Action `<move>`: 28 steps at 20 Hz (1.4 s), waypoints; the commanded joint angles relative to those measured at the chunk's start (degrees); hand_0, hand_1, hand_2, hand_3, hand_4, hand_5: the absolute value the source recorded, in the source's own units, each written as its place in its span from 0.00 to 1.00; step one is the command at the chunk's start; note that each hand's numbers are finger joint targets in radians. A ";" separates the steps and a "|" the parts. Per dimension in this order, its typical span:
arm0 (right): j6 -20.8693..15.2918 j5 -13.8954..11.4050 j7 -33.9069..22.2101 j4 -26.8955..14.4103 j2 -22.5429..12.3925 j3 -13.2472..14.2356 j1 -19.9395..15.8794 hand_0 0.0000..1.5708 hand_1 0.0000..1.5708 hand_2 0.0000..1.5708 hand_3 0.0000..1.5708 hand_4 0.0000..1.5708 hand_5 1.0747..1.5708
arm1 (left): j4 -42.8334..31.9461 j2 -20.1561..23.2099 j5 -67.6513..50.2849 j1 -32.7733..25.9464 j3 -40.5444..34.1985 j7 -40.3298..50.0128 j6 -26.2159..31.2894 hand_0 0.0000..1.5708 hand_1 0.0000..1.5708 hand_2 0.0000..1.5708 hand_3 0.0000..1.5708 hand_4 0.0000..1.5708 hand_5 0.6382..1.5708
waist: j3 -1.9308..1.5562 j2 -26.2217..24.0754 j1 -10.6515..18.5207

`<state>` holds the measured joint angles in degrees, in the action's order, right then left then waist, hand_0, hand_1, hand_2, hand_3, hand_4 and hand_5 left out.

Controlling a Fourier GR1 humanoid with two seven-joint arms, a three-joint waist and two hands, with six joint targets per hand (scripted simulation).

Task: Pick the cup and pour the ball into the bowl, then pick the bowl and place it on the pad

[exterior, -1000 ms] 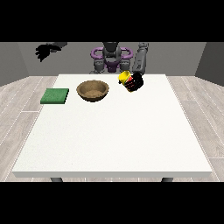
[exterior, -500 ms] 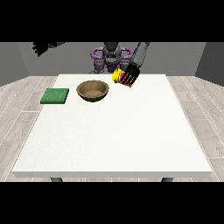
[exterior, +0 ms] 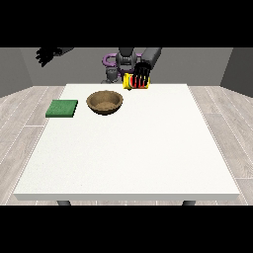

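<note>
Cup: a yellow cup with red marking is seen lifted above the far edge of the tabletop, tipped on its side toward the view's left.
Ball: cannot be made out; whether it lies inside the cup cannot be told.
Hand at the view's right: the black hand is wrapped round the cup, its fingers curled over the cup's upper side.
Hand at the view's left: the other hand is held high and well off the tabletop, beyond its left far corner; its fingers are spread and nothing is held.
Bowl: a brown, wood-toned bowl is set upright on the tabletop, below and to the left of the cup, not touched by either hand.
Pad: a flat green square pad is laid near the tabletop's left edge, beside the bowl but apart from it.
Tabletop: a large white tabletop is shown, its near part bare.
Room: pale grey plank flooring is seen on both sides, with dark grey walls behind the robot.
</note>
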<state>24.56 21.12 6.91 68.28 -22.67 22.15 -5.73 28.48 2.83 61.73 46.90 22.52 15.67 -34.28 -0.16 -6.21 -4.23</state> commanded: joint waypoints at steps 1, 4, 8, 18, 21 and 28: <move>2.06 -0.53 3.02 -4.86 -0.19 0.01 -2.02 0.00 0.00 0.00 0.00 0.41 0.99 | 1.69 -2.69 5.35 3.48 7.07 12.41 6.51 0.50 0.50 1.00 0.80 0.68 1.00 | 0.04 0.43 -0.49; 1.02 0.15 -1.73 -0.93 0.88 -1.94 -2.69 0.00 0.00 0.00 0.00 0.42 0.98 | 0.86 -2.76 8.78 3.73 7.57 17.06 8.06 0.51 0.51 1.00 0.77 0.60 1.00 | 0.15 -0.21 -3.93; -2.86 -3.13 0.12 -3.50 3.33 -3.20 -4.15 0.00 0.00 0.00 0.00 0.42 0.98 | 6.79 -2.81 10.32 1.25 15.17 18.37 16.15 0.29 0.29 1.00 0.77 0.48 1.00 | 0.13 -2.06 -1.45; -3.42 -3.33 -1.37 -3.70 3.66 -4.31 -7.17 0.00 0.00 0.00 0.00 0.45 1.00 | 15.73 -2.83 12.44 5.71 16.94 20.12 30.13 0.00 0.00 0.75 0.94 0.58 1.00 | 0.17 0.41 -1.90; -4.85 -3.32 0.07 -6.14 5.25 -3.25 -4.81 0.00 0.00 0.00 0.00 0.45 1.00 | 20.27 2.52 6.38 1.21 12.32 15.57 20.41 0.19 0.19 1.00 0.88 0.56 0.99 | 0.21 0.74 2.79; -6.49 -2.65 0.01 -4.48 5.22 -2.36 -6.79 0.00 0.00 0.00 0.00 0.46 1.00 | 30.38 -1.09 -11.88 -8.28 -0.25 5.33 4.08 0.70 0.70 0.83 0.63 0.81 1.00 | 0.58 8.21 5.80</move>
<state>19.02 17.88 7.34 63.64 -17.36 19.04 -11.43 53.50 3.28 58.88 42.47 28.49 26.41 -22.60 0.21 -1.82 -0.55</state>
